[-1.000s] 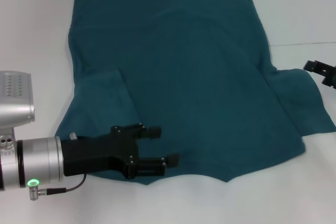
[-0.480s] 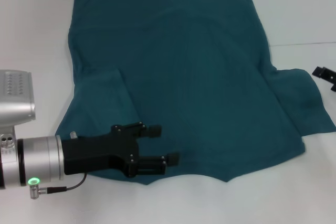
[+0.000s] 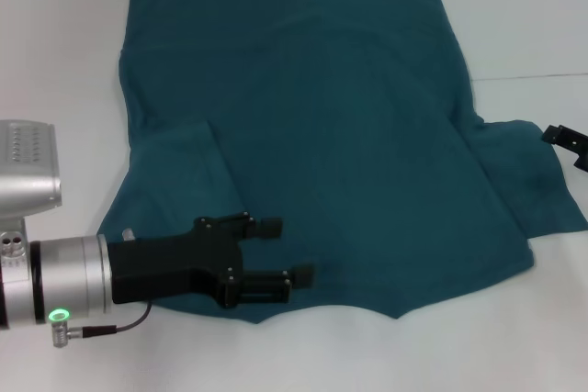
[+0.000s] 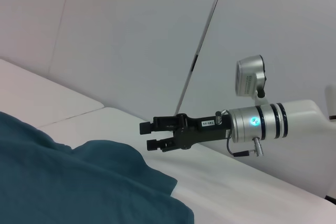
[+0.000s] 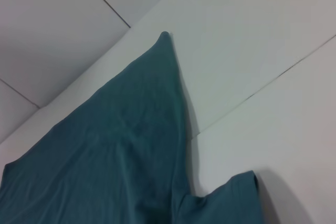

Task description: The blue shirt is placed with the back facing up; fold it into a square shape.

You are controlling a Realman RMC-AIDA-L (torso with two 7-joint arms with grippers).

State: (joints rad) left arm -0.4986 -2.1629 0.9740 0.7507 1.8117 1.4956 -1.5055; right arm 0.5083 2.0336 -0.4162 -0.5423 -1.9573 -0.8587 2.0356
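The blue shirt (image 3: pixel 349 135) lies spread flat on the white table, plain side up. Its left sleeve (image 3: pixel 188 167) is folded in onto the body, while the right sleeve (image 3: pixel 533 176) sticks out flat. My left gripper (image 3: pixel 288 251) hovers open over the shirt's near edge at the lower left, with nothing between its fingers. My right gripper (image 3: pixel 565 140) shows only partly at the right edge, just beyond the right sleeve. The left wrist view shows the right gripper (image 4: pixel 147 136) open and empty above the table, past the sleeve (image 4: pixel 121 166). The right wrist view shows the shirt (image 5: pixel 121 150), the table and the wall.
The white table (image 3: pixel 514 16) surrounds the shirt, with a seam line (image 3: pixel 533 75) running along its right part. A pale wall (image 4: pixel 131 35) stands behind the table in the left wrist view.
My right gripper has drawn back toward the picture's right edge, so less of it shows. The left arm and the shirt have not moved.
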